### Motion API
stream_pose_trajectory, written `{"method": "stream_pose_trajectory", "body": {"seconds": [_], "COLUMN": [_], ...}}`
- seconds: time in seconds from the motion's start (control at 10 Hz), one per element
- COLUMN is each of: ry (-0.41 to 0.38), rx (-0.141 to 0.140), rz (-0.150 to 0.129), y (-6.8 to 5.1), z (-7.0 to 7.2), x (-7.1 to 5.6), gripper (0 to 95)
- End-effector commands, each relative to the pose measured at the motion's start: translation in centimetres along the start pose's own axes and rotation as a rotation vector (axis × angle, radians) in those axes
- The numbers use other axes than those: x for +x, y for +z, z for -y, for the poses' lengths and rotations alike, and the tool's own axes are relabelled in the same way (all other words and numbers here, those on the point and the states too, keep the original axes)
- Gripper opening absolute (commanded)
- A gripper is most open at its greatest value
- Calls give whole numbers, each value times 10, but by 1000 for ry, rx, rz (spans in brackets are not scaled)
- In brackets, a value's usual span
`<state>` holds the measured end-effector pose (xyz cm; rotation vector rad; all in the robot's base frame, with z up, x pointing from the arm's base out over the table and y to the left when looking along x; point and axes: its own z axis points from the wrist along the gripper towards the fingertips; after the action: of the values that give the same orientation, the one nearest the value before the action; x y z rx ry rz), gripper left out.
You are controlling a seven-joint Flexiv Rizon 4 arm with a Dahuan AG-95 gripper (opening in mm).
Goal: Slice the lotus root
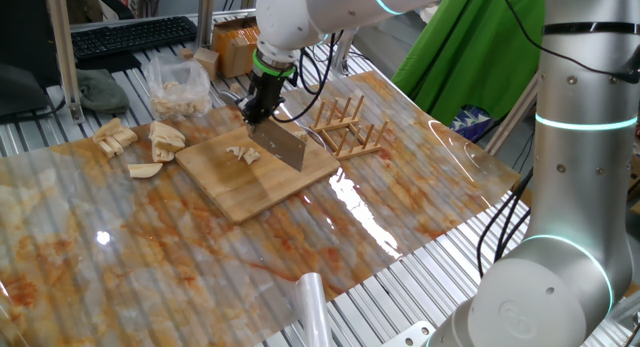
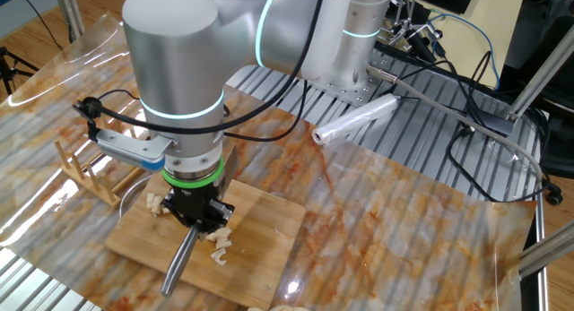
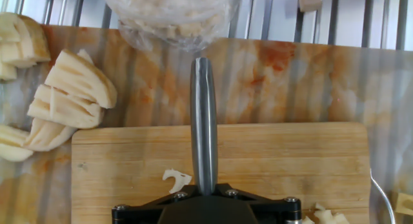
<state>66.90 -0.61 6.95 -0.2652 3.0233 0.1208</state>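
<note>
My gripper (image 1: 258, 107) is shut on a steel cleaver (image 1: 280, 142) and holds it over the far part of the wooden cutting board (image 1: 255, 182). In the hand view the cleaver's round steel handle shows, running up from the gripper (image 3: 205, 193) across the board (image 3: 290, 159). Small lotus root scraps (image 1: 243, 154) lie on the board beside the blade; they also show in the other fixed view (image 2: 218, 248) and the hand view (image 3: 175, 180). Larger lotus root chunks (image 1: 150, 142) lie on the table left of the board, seen in the hand view too (image 3: 71, 98).
A plastic bag of cut pieces (image 1: 178, 87) lies behind the board. A wooden rack (image 1: 345, 127) stands at the board's right. A roll of clear film (image 2: 354, 120) lies near the arm's base. A keyboard (image 1: 130, 37) and a cardboard box (image 1: 235, 42) sit at the back.
</note>
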Motion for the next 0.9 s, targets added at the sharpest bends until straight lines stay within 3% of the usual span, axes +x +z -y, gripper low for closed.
{"method": "stream_pose_trajectory", "body": {"seconds": [0.1, 0.3, 0.9], "ry": [8, 23, 27], "rx": [-10, -11, -17], "rz": [-3, 0, 14], "y": [3, 7, 4], "z": [1, -4, -5], "x": [2, 7, 8], "gripper": [0, 0, 0]}}
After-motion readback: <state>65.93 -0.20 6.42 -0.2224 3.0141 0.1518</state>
